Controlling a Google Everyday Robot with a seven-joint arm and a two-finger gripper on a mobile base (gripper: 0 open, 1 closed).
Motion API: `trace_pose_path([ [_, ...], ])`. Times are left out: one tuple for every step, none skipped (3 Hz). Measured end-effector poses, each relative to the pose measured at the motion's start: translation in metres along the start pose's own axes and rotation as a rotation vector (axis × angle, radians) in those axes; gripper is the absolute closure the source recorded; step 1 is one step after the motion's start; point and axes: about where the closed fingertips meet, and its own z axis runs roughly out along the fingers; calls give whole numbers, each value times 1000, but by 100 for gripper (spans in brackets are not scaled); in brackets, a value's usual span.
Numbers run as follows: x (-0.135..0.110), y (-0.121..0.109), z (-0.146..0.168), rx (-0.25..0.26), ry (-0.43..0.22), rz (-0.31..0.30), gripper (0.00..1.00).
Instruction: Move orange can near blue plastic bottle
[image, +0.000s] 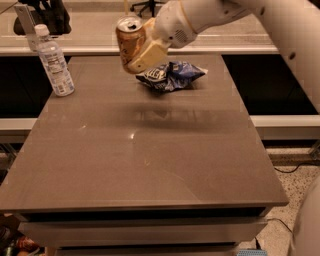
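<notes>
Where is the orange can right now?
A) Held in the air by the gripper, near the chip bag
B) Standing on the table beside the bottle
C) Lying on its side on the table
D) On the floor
A: the gripper has its jaws closed on the orange can, holding it above the table by the blue chip bag, well apart from the blue plastic bottle.
</notes>
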Motion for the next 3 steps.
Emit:
trace_pose_path([
  [-12,9,33,-18,7,38,100],
  [-23,12,70,-55,-3,96,100],
  [-33,9,102,-91,-17,143,100],
])
